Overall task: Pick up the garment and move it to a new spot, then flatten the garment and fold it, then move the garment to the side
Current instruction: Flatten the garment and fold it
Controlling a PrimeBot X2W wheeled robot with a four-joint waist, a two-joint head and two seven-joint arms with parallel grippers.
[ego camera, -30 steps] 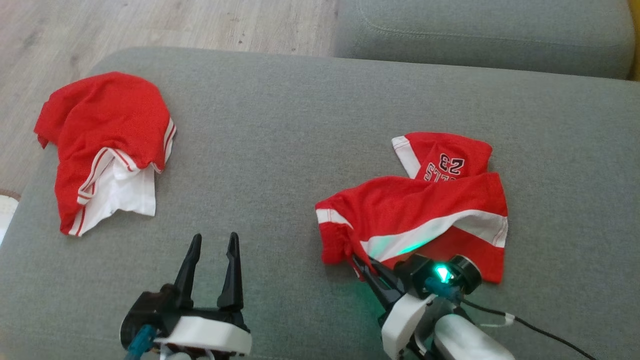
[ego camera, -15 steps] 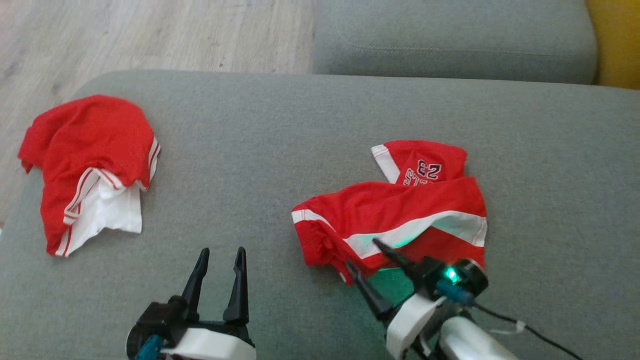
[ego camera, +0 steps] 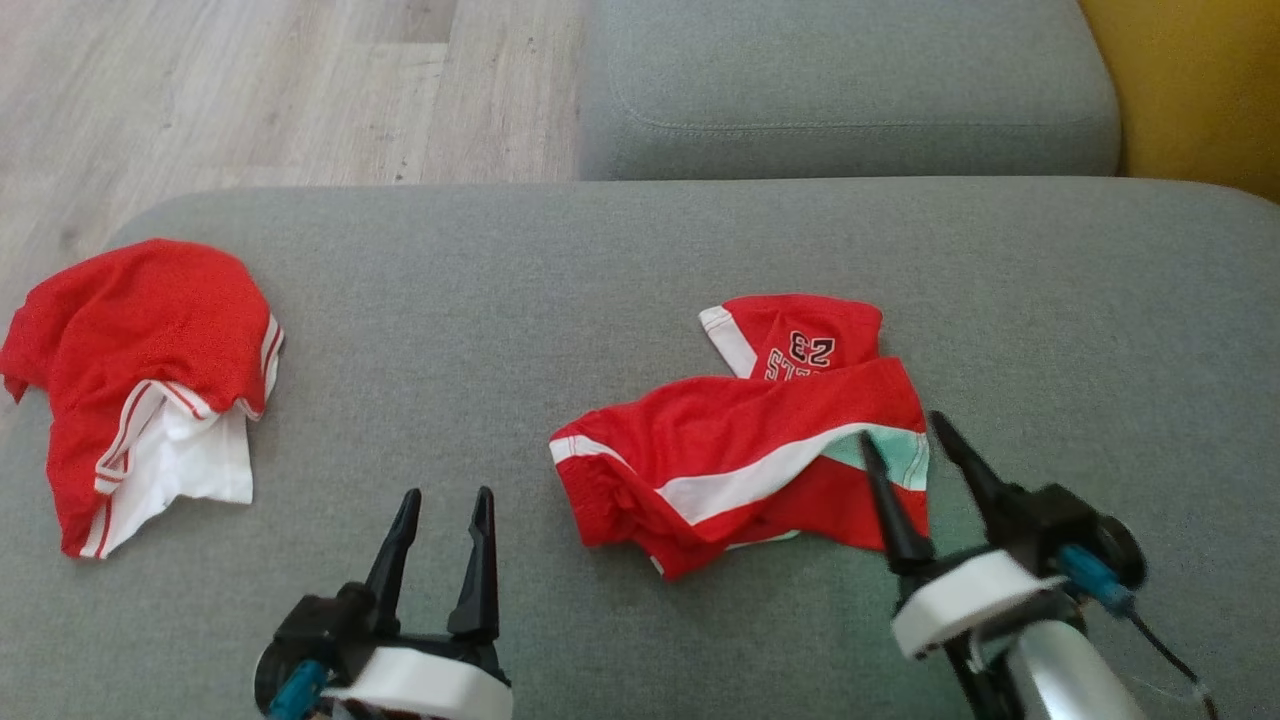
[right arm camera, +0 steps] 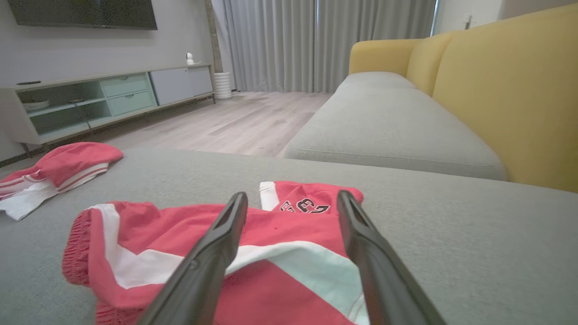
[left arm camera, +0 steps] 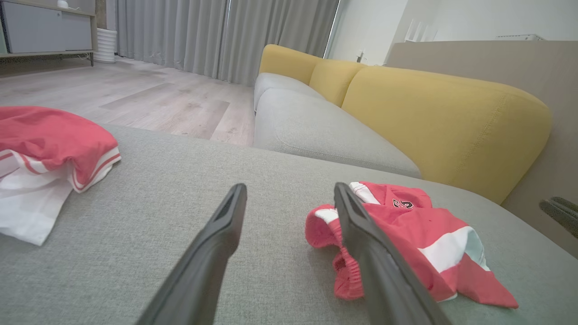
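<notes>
head view is looking down on a big grey sofa seat (ego camera: 640, 260), which is taking up most of the picture. a second grey cushion (ego camera: 850, 90) is lying beyond it on the far side. a yellow backrest (ego camera: 1190, 90) is showing at the far right corner, and a pale wooden floor (ego camera: 250, 90) is running along the far left.

the garment (ego camera: 740, 450), red shorts with a white stripe, is lying crumpled on the seat, right of the middle. one leg is sticking out toward the far side and showing the number 23 upside down, and the gathered waistband is pointing left. a bundle (ego camera: 140, 370) of red and white cloth is lying bunched at the seat's left edge, well apart from the garment.

the right gripper (ego camera: 901, 425) is hanging at the garment's right end. its two dark fingers are standing wide apart and pointing toward the far side over the white stripe, which is glowing faintly green there. in the right wrist view the fingers are straddling the cloth without pinching it; whether the tips are touching it i cannot tell. the left gripper (ego camera: 447, 492) is hovering at the near edge, left of the garment, its fingers also standing apart over bare grey upholstery.
</notes>
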